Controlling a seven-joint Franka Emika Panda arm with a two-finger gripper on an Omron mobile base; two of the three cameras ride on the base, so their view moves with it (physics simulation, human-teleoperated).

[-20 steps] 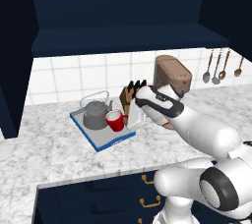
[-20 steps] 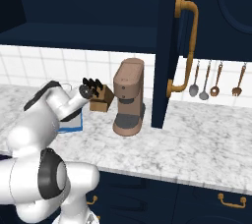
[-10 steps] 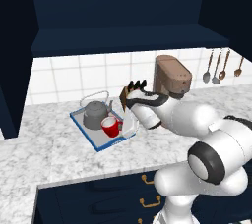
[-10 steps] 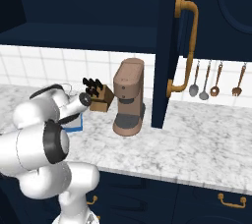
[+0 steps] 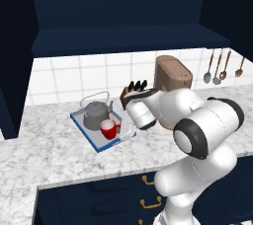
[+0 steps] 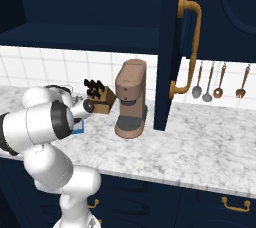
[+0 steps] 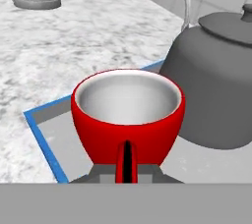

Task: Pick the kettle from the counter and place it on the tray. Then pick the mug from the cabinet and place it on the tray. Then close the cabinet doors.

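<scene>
**Mug and kettle both on the tray**

The red mug (image 5: 109, 129) stands upright on the blue-rimmed tray (image 5: 79, 122), just beside the dark-grey kettle (image 5: 96, 114), which sits behind it on the same tray; the tray lies on the marbled counter (image 5: 44, 155); in the hand view the mug's loop handle (image 7: 127, 163) faces the camera, held between the fingers, which are pinched nearly together on it; the kettle (image 7: 221, 90) fills the right of that view; a brown coffee machine (image 6: 131, 99) and a knife block (image 6: 99, 98) stand on the counter nearby; one navy cabinet door (image 6: 175, 47) with a brass handle hangs open.
</scene>
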